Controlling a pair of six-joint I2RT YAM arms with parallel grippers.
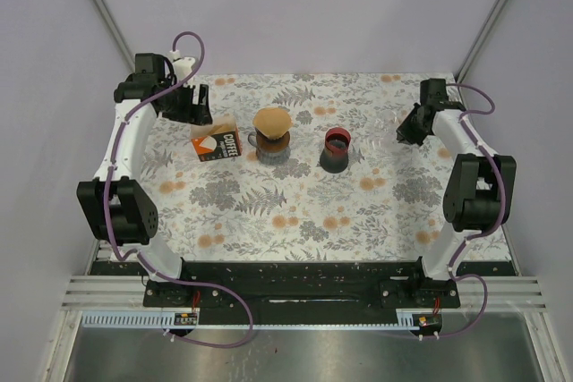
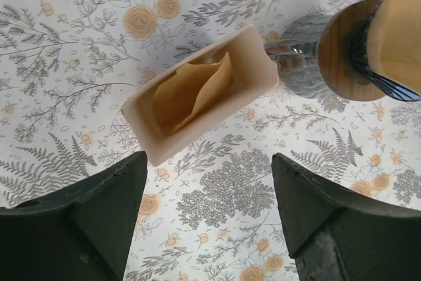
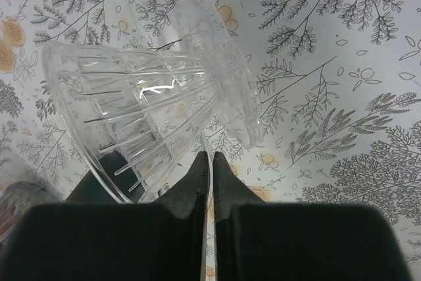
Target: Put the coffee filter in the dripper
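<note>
While the left end effector hangs wide open over the pale cardboard filter box, nothing is between its fingers. The box lies at far left on the floral-patterned bench, mouth open, with brown paper coffee filters inside. The right end effector is closed, pinching what looks like a thin clear edge of the transparent ribbed dripper, which is tipped on its side at far right.

Progress, judged: early. No filter has been drawn from the box, and the clear dripper is empty and not upright. Left to do: stand it up, pull one filter, seat it.

Note: a dark-ribbed dripper with a wooden collar sits on the grey textured mug just right of the box and already carries a brown filter cone. I cannot tell which dripper the task means.

Count:
- end effectors 2
- drippers 2
- filter box 1
- grey mug 1
- dark red cup 1, between the mug and the clear dripper
- filters: 1 seated, several in the box, exact number unreadable
</note>
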